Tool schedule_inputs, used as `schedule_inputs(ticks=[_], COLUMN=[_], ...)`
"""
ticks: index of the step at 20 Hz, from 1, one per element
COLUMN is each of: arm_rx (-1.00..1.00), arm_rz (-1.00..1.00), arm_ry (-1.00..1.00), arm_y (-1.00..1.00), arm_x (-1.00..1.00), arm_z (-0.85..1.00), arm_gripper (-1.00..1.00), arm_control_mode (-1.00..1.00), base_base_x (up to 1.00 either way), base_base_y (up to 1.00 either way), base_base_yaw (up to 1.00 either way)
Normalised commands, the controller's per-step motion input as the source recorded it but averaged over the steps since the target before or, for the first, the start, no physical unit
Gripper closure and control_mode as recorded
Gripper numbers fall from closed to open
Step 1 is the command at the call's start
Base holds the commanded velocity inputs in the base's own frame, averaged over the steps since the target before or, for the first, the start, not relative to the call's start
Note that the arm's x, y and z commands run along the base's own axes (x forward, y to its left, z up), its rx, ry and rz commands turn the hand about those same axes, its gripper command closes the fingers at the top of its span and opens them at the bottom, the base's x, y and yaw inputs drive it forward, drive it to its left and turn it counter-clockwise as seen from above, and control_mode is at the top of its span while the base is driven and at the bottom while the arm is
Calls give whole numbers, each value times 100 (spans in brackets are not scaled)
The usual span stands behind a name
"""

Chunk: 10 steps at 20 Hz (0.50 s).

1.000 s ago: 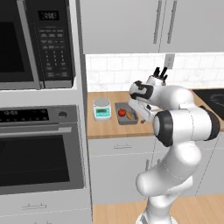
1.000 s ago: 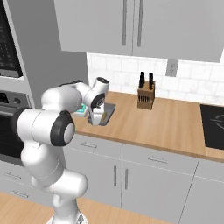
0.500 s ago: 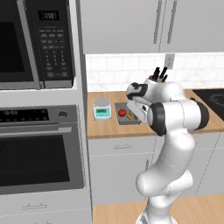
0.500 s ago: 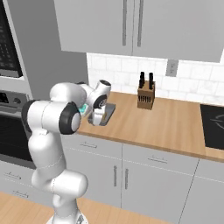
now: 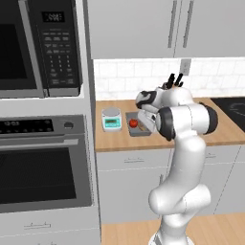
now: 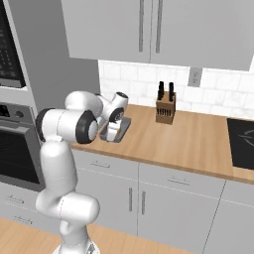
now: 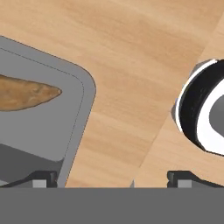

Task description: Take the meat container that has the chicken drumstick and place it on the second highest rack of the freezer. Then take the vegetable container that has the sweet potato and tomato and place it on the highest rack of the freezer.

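Hovered low over the wooden counter [image 7: 131,65] with gripper [image 7: 111,177] spread wide, empty. Sat beside the kitchen scale [image 5: 111,119]: grey vegetable container [image 5: 139,125] holding tomato [image 5: 133,123] and sweet potato [image 7: 26,92]. Risked clipping the container rim [image 7: 85,94] and shoving it, being off-centre; still the right container to take now.

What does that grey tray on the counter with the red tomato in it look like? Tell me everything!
The grey tray is a shallow, plain container with rounded corners and a raised rim, plastic or metal by its look. It lies flat on the wooden counter, beside the small kitchen scale. Inside are a red tomato and a brown, pointed sweet potato. The open pincer hovers right over one corner, one fingertip above the tray and the other above bare counter. Whether it touches the tray is unclear.
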Motion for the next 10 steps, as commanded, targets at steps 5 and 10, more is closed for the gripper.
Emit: schedule_inputs(ticks=[5,10], arm_rx=[0,0], arm_rz=[0,-2], arm_ry=[0,0], arm_y=[14,2], arm_x=[12,15], arm_z=[-25,-19], arm_gripper=[-100,-100], arm_control_mode=[-100,-100], base_base_x=[0,0], base_base_y=[0,0], base_base_yaw=[0,0])
